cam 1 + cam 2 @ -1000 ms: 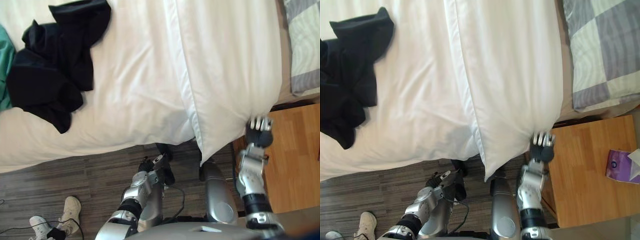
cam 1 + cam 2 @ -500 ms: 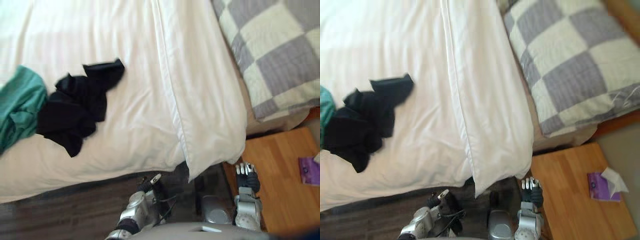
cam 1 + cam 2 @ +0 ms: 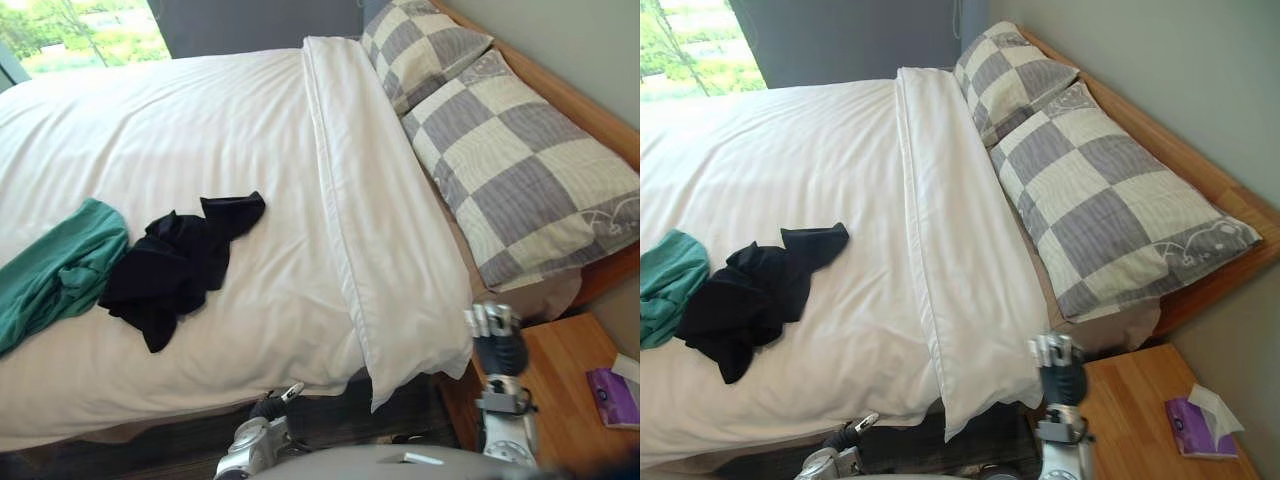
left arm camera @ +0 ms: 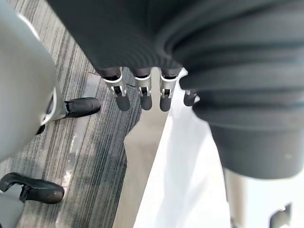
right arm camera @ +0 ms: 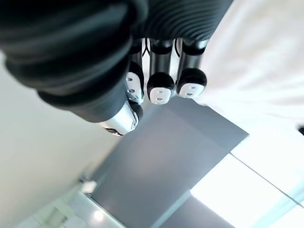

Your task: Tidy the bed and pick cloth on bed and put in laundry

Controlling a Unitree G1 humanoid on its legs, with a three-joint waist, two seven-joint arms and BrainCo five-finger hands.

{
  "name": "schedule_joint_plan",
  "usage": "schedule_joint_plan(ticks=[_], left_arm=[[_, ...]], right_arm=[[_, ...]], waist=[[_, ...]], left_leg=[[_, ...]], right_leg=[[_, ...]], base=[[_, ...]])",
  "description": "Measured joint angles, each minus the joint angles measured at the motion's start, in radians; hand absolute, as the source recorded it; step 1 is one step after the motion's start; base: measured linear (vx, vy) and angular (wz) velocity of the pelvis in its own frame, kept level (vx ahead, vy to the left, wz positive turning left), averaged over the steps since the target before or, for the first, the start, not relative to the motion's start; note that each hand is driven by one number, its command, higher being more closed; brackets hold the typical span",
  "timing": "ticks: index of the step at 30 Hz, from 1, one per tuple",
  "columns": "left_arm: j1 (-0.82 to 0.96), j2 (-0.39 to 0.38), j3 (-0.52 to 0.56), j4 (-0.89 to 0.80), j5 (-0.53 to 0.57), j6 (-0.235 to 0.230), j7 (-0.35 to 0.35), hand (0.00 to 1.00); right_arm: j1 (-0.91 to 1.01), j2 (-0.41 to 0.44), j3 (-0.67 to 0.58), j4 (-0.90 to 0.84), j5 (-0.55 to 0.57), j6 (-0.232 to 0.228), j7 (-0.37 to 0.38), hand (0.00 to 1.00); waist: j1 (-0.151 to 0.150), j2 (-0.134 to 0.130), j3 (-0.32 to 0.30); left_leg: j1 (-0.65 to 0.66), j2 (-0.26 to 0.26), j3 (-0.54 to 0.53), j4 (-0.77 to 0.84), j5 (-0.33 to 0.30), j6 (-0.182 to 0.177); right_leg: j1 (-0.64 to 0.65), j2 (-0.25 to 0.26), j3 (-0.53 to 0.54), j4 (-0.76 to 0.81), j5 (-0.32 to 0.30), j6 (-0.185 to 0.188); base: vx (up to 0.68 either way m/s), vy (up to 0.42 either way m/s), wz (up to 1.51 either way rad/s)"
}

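Note:
A crumpled black cloth (image 3: 180, 268) lies on the white duvet (image 3: 200, 150) near the bed's front left. A green cloth (image 3: 55, 275) lies beside it, touching it, at the left edge. My right hand (image 3: 497, 345) hangs by the duvet's folded front corner (image 3: 420, 350), apart from it; its fingers (image 5: 160, 88) are curled and hold nothing. My left hand (image 3: 263, 420) is low, below the bed's front edge, with its fingers (image 4: 122, 92) relaxed over the wood floor beside the hanging duvet (image 4: 190, 180).
Two grey-and-cream checked pillows (image 3: 530, 190) lie along the wooden headboard (image 3: 1200, 170) at the right. A wooden bedside table (image 3: 1140, 410) stands by my right hand, with a purple tissue pack (image 3: 1190, 420) on it. A window (image 3: 90, 25) is beyond the bed.
The camera has tilted up, so the whole bed, pillows and window now show. My right hand stays by the duvet's front corner; the cloths have not moved on the bed.

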Motion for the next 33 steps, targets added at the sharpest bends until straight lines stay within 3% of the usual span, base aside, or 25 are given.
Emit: schedule_joint_plan(ticks=[2, 4, 6, 9, 15, 20, 23, 29, 33], left_arm=[[-0.006, 0.021, -0.055, -0.016, 0.003, 0.0, 0.001, 0.0], [-0.041, 0.038, -0.089, -0.032, 0.009, 0.001, 0.004, 0.0], [-0.09, 0.061, -0.101, -0.034, 0.011, -0.003, 0.017, 0.0], [-0.118, 0.084, -0.103, -0.033, 0.006, -0.005, 0.019, 0.0], [-0.161, 0.08, -0.142, -0.027, -0.004, -0.021, 0.02, 0.0], [-0.171, 0.066, -0.142, -0.016, -0.011, -0.059, 0.019, 0.0], [-0.172, 0.06, -0.141, -0.007, -0.014, -0.077, 0.019, 0.0], [-0.174, 0.055, -0.141, -0.001, -0.035, -0.085, 0.025, 0.0], [-0.189, 0.044, -0.14, -0.002, -0.061, -0.109, 0.043, 0.0]], right_arm=[[-0.115, -0.02, 0.054, 0.014, -0.012, 0.0, -0.026, 1.0], [-0.244, -0.044, 0.07, 0.041, -0.016, -0.034, -0.072, 1.0], [-0.412, -0.073, 0.073, 0.093, -0.019, -0.082, -0.144, 1.0], [-0.571, -0.069, 0.066, 0.145, -0.025, -0.113, -0.222, 1.0], [-0.72, -0.071, 0.056, 0.315, 0.048, -0.121, -0.279, 1.0], [-0.727, -0.052, 0.056, 0.403, 0.128, -0.119, -0.224, 1.0], [-0.708, -0.041, 0.079, 0.423, 0.12, -0.069, -0.186, 1.0], [-0.546, -0.051, 0.114, 0.441, -0.047, 0.031, -0.068, 1.0], [-0.424, -0.075, 0.105, 0.662, -0.104, 0.099, -0.074, 1.0]], waist=[[0.013, 0.0, 0.021], [0.027, 0.01, 0.086], [0.05, 0.022, 0.198], [0.057, 0.03, 0.292], [0.085, 0.063, 0.316], [0.083, 0.095, 0.338], [0.073, 0.093, 0.34], [0.031, 0.083, 0.346], [0.023, 0.082, 0.354]], left_leg=[[-0.063, -0.006, -0.034, 0.001, 0.016, 0.014], [-0.114, -0.012, -0.057, 0.006, 0.039, 0.029], [-0.176, -0.018, -0.075, 0.007, 0.063, 0.048], [-0.229, -0.025, -0.088, 0.007, 0.075, 0.064], [-0.327, -0.043, -0.11, 0.007, 0.086, 0.078], [-0.363, -0.059, -0.121, 0.007, 0.1, 0.07], [-0.364, -0.059, -0.123, 0.022, 0.101, 0.068], [-0.342, -0.057, -0.116, 0.024, 0.091, 0.052], [-0.336, -0.063, -0.111, 0.016, 0.086, 0.045]], right_leg=[[-0.054, -0.006, -0.023, 0.006, 0.003, -0.001], [-0.096, -0.01, -0.029, 0.02, 0.015, -0.002], [-0.144, -0.013, -0.036, 0.02, 0.036, -0.001], [-0.191, -0.018, -0.043, 0.022, 0.049, -0.002], [-0.284, -0.033, -0.05, 0.029, 0.056, 0.003], [-0.326, -0.043, -0.047, 0.041, 0.056, 0.004], [-0.336, -0.046, -0.024, 0.051, 0.056, 0.004], [-0.335, -0.044, 0.006, 0.061, 0.056, 0.003], [-0.338, -0.048, 0.019, 0.061, 0.055, 0.006]], base=[[-0.01, 0.004, 0.43], [-0.03, 0.026, 0.37], [-0.05, 0.039, 0.21], [-0.05, 0.045, 0.16], [0.04, 0.052, 0.13], [0.03, 0.042, 0.02], [0.02, 0.006, -0.16], [0.02, 0.009, -0.14], [0.03, 0.031, -0.08]])
